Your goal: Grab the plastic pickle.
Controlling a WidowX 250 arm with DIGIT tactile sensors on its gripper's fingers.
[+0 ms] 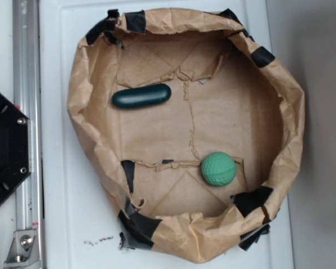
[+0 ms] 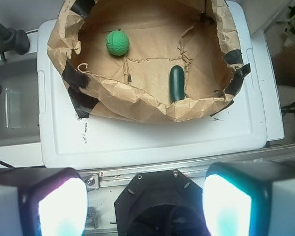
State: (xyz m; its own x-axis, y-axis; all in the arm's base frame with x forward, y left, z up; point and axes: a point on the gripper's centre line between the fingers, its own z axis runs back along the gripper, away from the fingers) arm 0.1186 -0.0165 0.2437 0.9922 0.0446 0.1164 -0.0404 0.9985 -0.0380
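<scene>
One smooth capsule-shaped plastic pickle (image 1: 141, 96), crumpled paper bin (image 1: 185, 246).

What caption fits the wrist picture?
Open gripper far back from a paper-bag bin holding the plastic pickle and a green ball.

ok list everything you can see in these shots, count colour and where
pickle: 1, dark teal-green, lying flat on the bag floor, apart from the ball
ball: 1, light green, dimpled, on the bag floor near the opposite wall
bag: 1, brown paper with black tape patches, rolled down into a bowl, on the lid
lid: 1, white, under the bag
rail: 1, silver metal, beside the lid
base: 1, black, by the rail
tool: 1, two pale glowing fingers, apart, empty, back from the bag
</scene>
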